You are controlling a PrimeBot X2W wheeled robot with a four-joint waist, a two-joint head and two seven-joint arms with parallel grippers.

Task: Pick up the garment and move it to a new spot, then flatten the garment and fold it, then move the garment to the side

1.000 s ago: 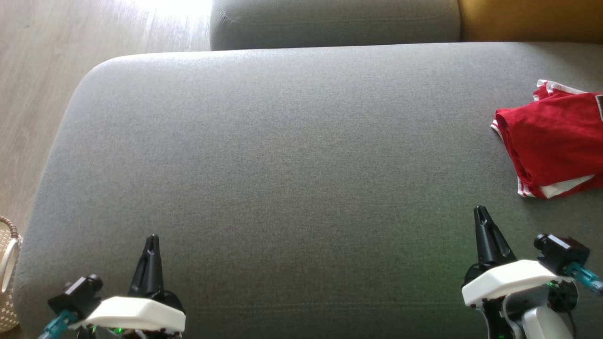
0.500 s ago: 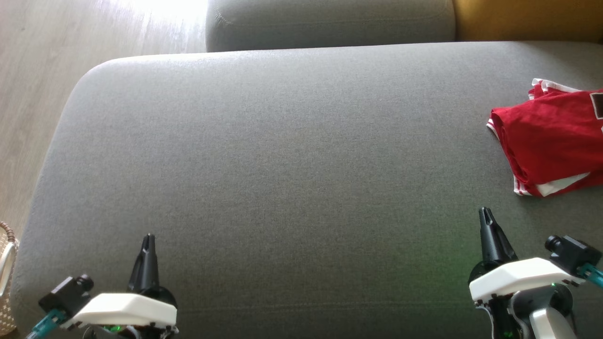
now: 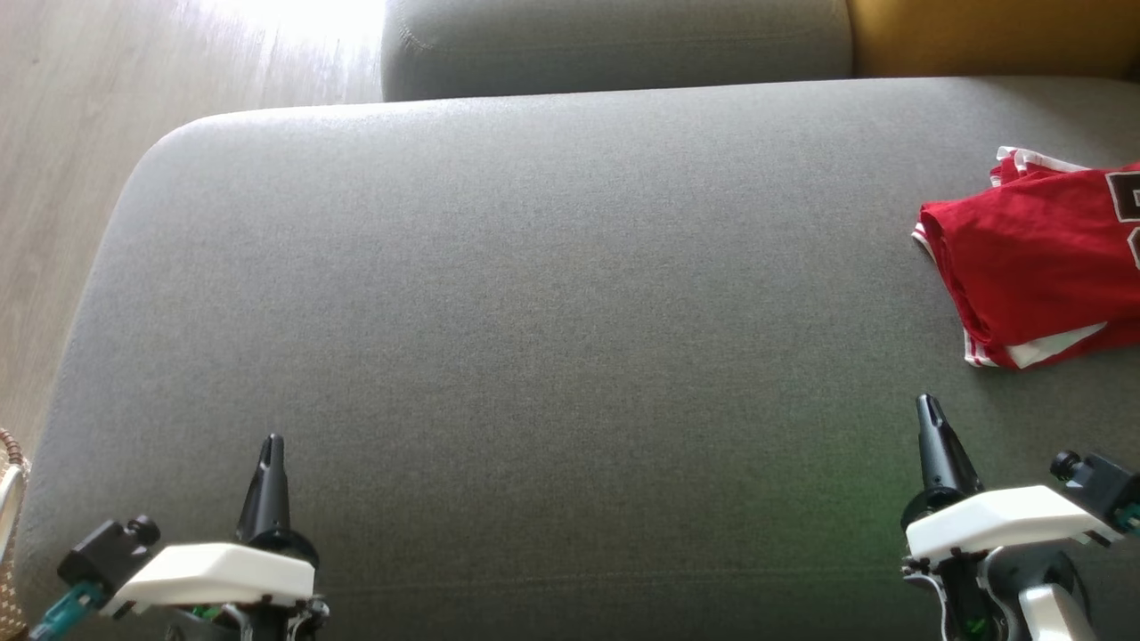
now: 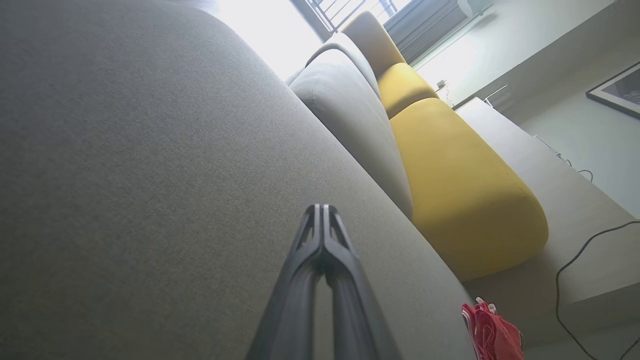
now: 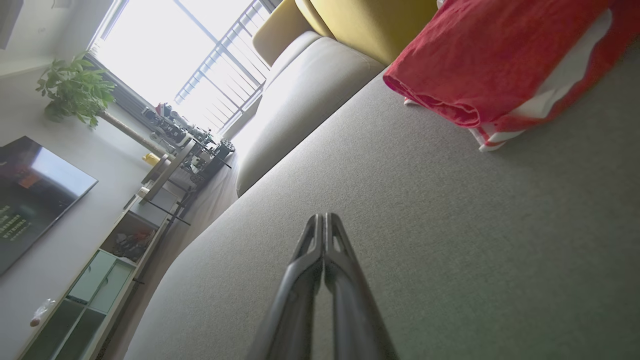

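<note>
The red garment with white trim [image 3: 1033, 258] lies folded in a loose bundle at the far right of the wide grey fabric sofa seat [image 3: 534, 312]. Its right part is cut off by the edge of the head view. The right gripper [image 3: 927, 405] is at the near right of the seat, its two long dark fingers [image 5: 314, 245] pressed together and clamped on nothing. The garment lies farther off and a little to the right of their tip, apart from them, with bare grey fabric between. The left gripper [image 3: 271, 442] is at the near left, well apart from the garment, its fingers [image 4: 311, 240] likewise closed tip to tip and empty. Behind the seat stand a grey back cushion [image 3: 614, 40] and a mustard-yellow cushion [image 3: 989, 36]. The garment lies in front of the yellow one.
</note>
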